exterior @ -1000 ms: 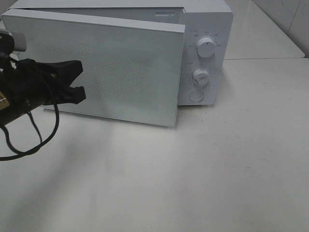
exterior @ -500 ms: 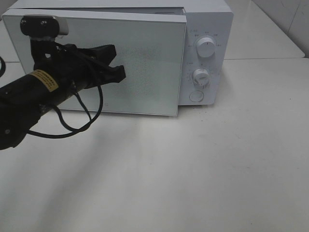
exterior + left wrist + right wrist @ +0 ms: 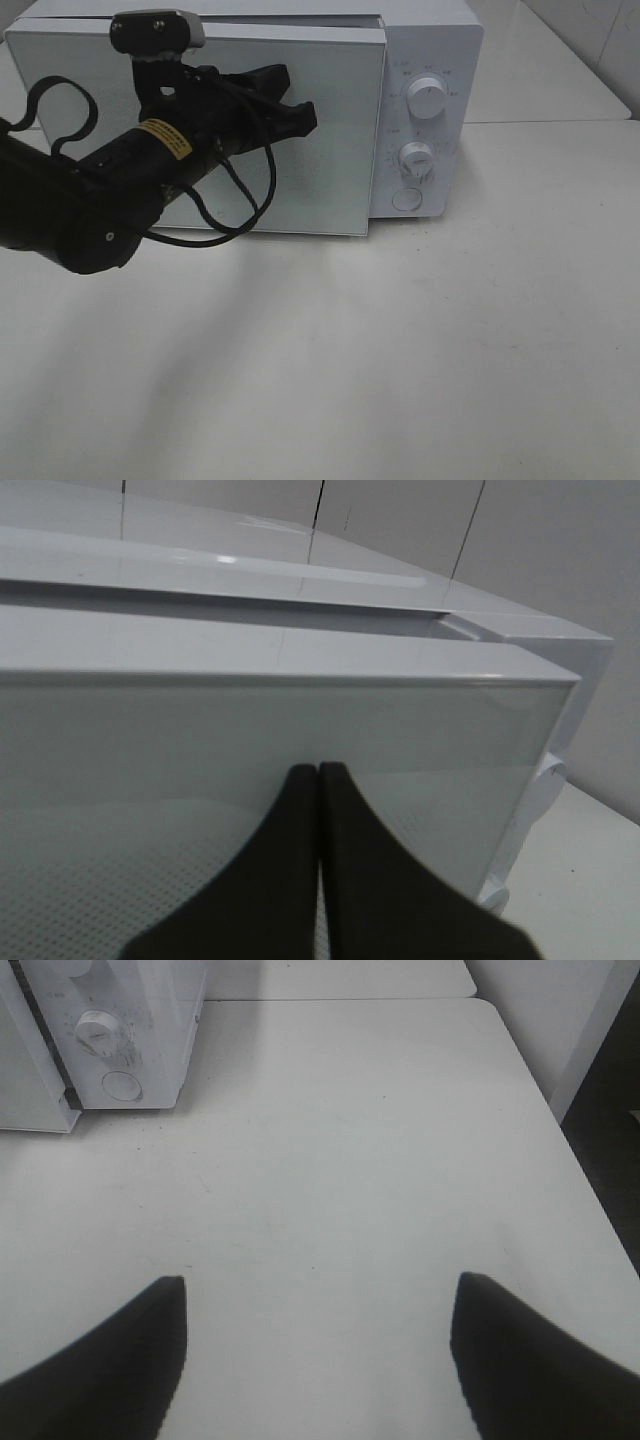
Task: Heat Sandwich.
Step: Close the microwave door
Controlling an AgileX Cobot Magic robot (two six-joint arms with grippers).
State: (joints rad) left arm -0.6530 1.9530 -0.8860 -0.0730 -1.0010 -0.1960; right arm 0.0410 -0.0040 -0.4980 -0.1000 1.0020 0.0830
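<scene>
The white microwave (image 3: pixel 428 60) stands at the back of the table, its door (image 3: pixel 340 150) almost closed with a thin gap along the top. My left gripper (image 3: pixel 300 108) is shut with nothing in it, its tips pressed against the door's front (image 3: pixel 420 730) near the upper middle. In the left wrist view the two fingers (image 3: pixel 290 830) lie together against the glass. My right gripper (image 3: pixel 318 1295) is open over bare table, away from the microwave (image 3: pixel 120 1050), and does not show in the exterior view. The sandwich is out of view.
Two knobs (image 3: pixel 427 100) and a round button (image 3: pixel 405 199) sit on the microwave's right panel. White tabletop (image 3: pixel 400 340) spreads in front. A second table (image 3: pixel 540 70) meets it behind on the right, and the table edge (image 3: pixel 590 1180) drops off at the right wrist view's side.
My left arm has swept right and up across the door, pushing it from wide ajar to almost closed. The right gripper's state is unchanged.
</scene>
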